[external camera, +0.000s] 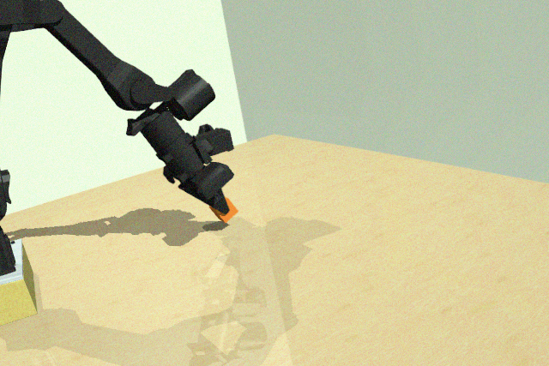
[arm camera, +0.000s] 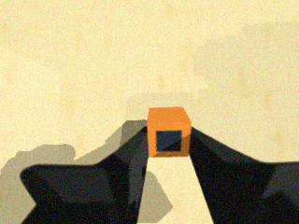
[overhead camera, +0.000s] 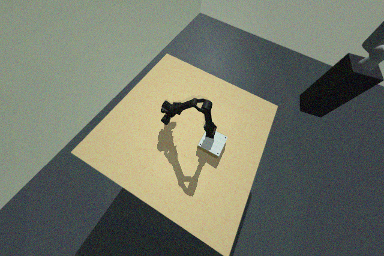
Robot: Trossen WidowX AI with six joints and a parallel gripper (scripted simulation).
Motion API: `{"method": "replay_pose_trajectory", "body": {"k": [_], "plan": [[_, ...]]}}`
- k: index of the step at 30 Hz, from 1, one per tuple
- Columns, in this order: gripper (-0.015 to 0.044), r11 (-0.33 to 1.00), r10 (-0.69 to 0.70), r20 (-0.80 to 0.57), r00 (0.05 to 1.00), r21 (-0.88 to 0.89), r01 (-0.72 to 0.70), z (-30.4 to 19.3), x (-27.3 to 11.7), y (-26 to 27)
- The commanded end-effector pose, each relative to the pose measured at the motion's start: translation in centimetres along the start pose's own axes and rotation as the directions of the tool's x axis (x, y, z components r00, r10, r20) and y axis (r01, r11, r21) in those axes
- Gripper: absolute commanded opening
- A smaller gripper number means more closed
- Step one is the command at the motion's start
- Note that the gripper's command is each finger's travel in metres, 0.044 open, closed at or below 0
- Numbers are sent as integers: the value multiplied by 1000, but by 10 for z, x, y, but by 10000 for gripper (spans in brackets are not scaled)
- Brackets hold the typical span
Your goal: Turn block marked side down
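Note:
The small orange block (external camera: 232,211) (arm camera: 166,116) is between the two black fingertips of my gripper (external camera: 224,210) (arm camera: 169,133), which is shut on it. The dark blue square mark (arm camera: 168,141) is on the face turned toward the wrist camera. In the exterior view the gripper slants down to the right and the block is tilted, with a corner lowest. It is very low over the table (overhead camera: 123,141) (external camera: 421,255); whether that corner touches is unclear. In the top view the block is hidden.
The arm stands on a base box with a white top (overhead camera: 219,145) and yellow side (external camera: 15,300). A black box-shaped object (overhead camera: 325,87) is at the right in the top view, beyond the table. Arm shadows lie across the table.

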State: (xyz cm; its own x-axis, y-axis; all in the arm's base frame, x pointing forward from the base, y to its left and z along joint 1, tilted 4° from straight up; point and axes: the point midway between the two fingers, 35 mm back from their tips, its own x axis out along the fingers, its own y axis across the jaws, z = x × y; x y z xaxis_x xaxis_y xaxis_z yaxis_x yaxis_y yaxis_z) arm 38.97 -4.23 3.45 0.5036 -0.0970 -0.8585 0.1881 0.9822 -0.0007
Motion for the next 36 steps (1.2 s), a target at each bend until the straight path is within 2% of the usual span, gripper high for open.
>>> {"method": "replay_pose_trajectory", "body": {"k": [1,8,22,36], "plan": [[0,1000,-3,61,998,2,3,-1,-3,-1],[0,1000,-2,92,996,2,2,-1,-2,-1],[0,1000,-2,293,956,-2,2,-2,26,1],[0,1000,-2,483,876,0,3,-11,29,0]]}}
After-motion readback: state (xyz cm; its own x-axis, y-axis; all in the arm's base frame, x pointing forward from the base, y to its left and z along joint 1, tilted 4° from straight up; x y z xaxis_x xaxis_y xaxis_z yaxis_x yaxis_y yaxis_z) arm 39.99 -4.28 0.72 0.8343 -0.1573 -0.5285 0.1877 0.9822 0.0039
